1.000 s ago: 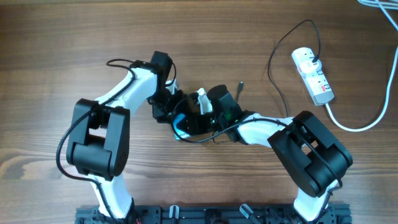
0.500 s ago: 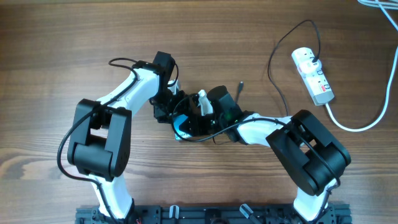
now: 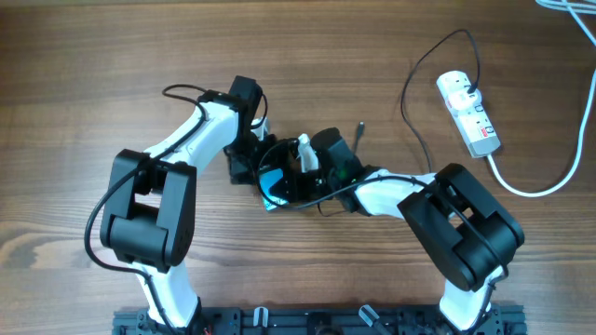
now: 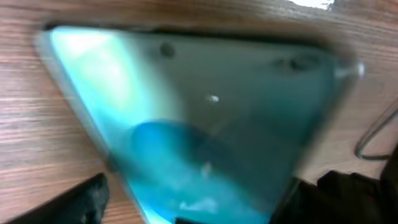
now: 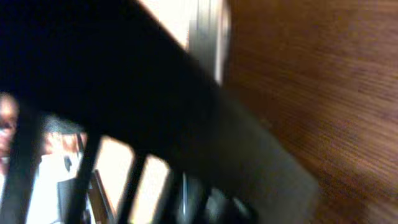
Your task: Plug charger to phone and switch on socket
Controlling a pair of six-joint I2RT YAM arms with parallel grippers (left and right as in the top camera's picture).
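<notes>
The phone (image 3: 272, 189) is tilted up off the counter (image 3: 93, 74) in the middle. It is mostly hiding under the two arms, with only a bit of its blue screen peeking out. In the left wrist view the screen is filling almost the whole picture and looking blurry. The left end effector (image 4: 212, 191) is spreading its fingers (image 4: 87, 198) wide, one on each side of the phone, not squeezing it. The right end effector (image 3: 291, 179) is reaching in over the phone with its fingers closed tight. Its own view is too dark and blurry, so I cannot tell if anything is pinched in there. The charger (image 3: 406, 93) is looping across the counter from beside the socket (image 3: 468, 113). Its tip (image 3: 358, 128) is lying near the right arm, apart from the phone. The socket is sitting far off on the right.
</notes>
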